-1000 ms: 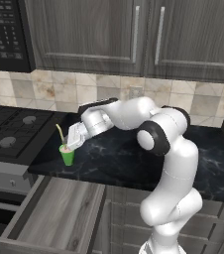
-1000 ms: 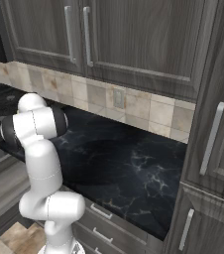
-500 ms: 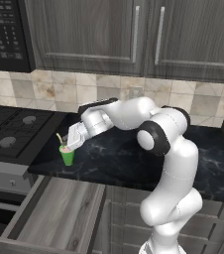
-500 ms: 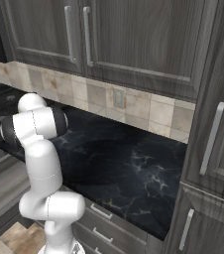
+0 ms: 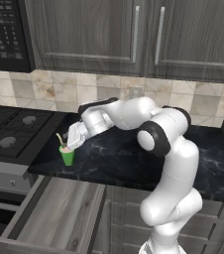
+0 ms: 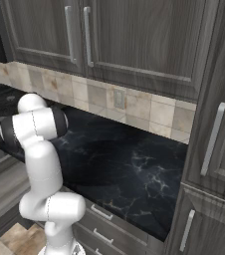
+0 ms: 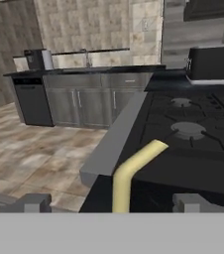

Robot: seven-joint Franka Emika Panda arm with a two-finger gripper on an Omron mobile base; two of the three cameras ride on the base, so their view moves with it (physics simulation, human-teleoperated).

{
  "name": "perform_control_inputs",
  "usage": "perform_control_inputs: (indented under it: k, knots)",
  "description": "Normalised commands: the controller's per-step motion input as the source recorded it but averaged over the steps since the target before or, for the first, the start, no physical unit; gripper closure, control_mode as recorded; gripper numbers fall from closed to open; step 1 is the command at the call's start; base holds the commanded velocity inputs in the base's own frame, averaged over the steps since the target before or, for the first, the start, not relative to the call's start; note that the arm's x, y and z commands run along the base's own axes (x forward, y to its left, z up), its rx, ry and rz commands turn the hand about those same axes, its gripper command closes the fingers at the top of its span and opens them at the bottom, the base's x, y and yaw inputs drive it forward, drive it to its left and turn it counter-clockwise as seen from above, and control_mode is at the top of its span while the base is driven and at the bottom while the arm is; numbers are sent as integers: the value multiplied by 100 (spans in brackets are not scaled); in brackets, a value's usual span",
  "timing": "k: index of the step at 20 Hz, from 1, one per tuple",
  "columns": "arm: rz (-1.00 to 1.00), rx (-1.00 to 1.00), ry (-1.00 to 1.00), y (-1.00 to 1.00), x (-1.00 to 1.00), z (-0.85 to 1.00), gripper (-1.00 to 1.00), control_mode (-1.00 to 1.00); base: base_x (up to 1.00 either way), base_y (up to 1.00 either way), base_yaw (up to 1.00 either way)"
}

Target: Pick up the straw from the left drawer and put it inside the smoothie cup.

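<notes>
Item: thin pale-yellow straw (image 5: 59, 139) is standing tilted in the small bright-green smoothie cup (image 5: 67, 156) at the black marble counter's (image 5: 119, 161) left front corner, my two-finger claw (image 5: 74, 142) spreading released beside it, apparently letting go.

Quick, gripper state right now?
Gripper: open, fingers wide apart on either side of the straw, which stands in the smoothie cup.

One cup (image 5: 67, 156) on the counter (image 5: 124, 158), with one straw (image 5: 59, 139) in it. One open drawer (image 5: 54, 218) below. One stove (image 5: 15, 130) (two burners can be made out in the hand view). Two upper cabinet doors (image 5: 89, 34), each with one handle. One microwave (image 5: 5, 34). One wall outlet (image 6: 119, 98).
</notes>
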Motion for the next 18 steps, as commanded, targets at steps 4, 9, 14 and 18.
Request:
perform_control_inputs:
  k: [4, 9, 14, 18]
  knots:
    - [0, 0, -3, 0, -3, 42, -100, -100, 0, 0, 0]
    - [-1, 0, -10, 0, -22, 74, -100, -100, 0, 0, 0]
    - [-5, 0, -10, -1, -61, 75, -100, -100, 0, 0, 0]
    - [-13, 2, -5, -14, -100, 55, -100, -100, 0, 0, 0]
